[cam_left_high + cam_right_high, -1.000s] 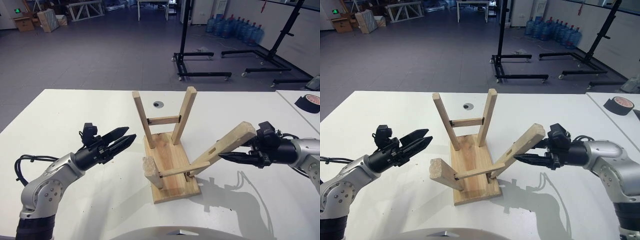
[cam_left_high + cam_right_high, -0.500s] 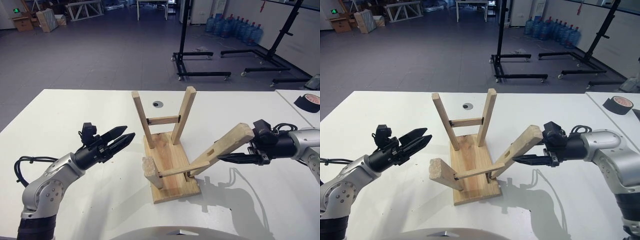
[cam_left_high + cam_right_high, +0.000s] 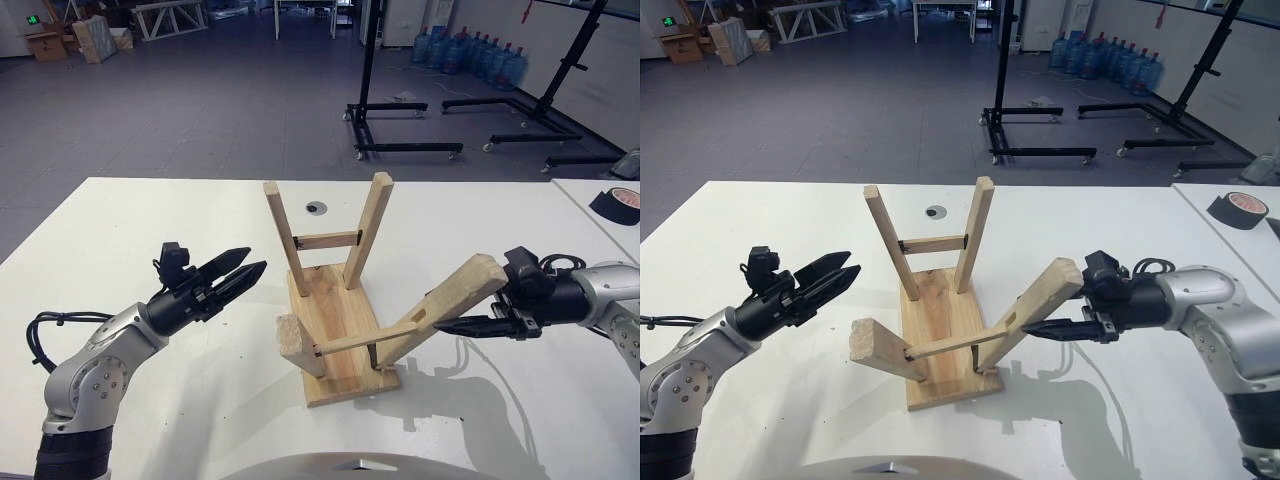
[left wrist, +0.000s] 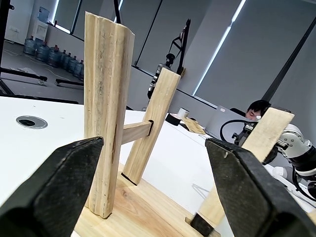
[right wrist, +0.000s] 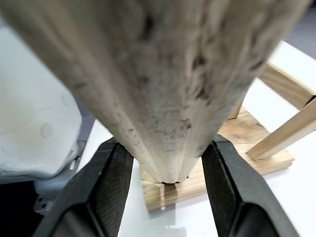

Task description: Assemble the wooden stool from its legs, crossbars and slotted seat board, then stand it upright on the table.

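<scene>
A slotted wooden seat board (image 3: 340,330) lies flat at the centre of the head view on a white desk (image 3: 150,220), its long axis running from the lower middle of the frame up and slightly left. At its upper end two far legs (image 3: 283,235) stand upright in their slots, joined by a short crossbar (image 3: 328,241). At its lower end the second pair is not seated square: the right near leg (image 3: 440,305) slopes from the board's lower right corner up toward the right of the frame, the left near leg (image 3: 298,345) leans out past the board's lower left edge, and a thin near crossbar (image 3: 365,342) links them. The right pincer (image 3: 448,315) comes in from the right edge of the frame and is closed on the upper part of the right near leg, a finger on either side of it in the right wrist view. The left pincer (image 3: 255,262), in the left half of the frame, hangs above the desk with its fingers apart and nothing between them, pointing toward the board. The left near leg lies below and to the right of its tips, so the left arm is the nearer one to steady that leg, likely while the right tips its leg upright. A tape roll (image 3: 615,205) sits at the upper right edge.
</scene>
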